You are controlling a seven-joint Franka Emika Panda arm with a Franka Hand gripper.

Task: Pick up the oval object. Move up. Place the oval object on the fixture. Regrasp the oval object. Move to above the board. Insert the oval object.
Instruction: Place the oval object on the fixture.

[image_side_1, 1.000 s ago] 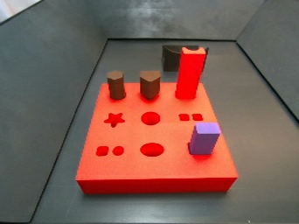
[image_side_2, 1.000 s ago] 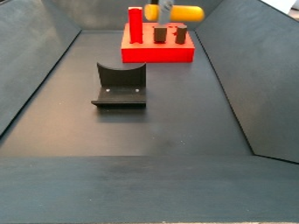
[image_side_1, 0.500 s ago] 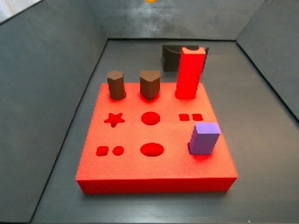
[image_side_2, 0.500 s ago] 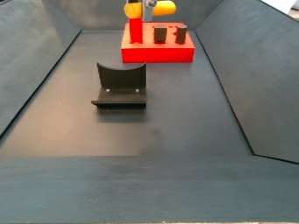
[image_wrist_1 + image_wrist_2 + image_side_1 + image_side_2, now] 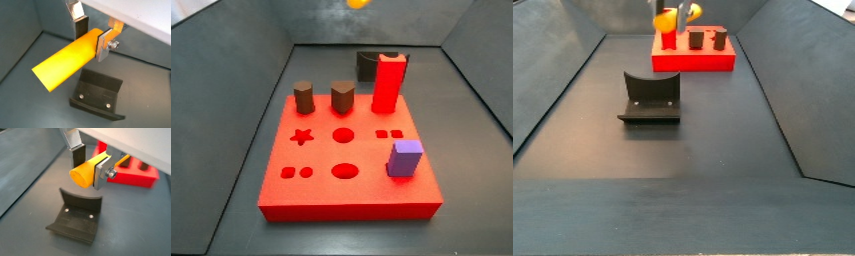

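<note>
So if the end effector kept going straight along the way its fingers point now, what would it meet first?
Probably the fixture. In both wrist views the end effector, shut on the oval object, points down at it, with open air between. The board lies off to the side. Depth is hard to judge, so the dark floor beside the fixture is possible.

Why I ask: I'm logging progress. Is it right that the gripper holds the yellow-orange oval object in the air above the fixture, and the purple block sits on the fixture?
Not quite. The gripper does hold the oval object above the fixture, but the purple block sits on the board, as a side view shows; the fixture is bare.
</note>
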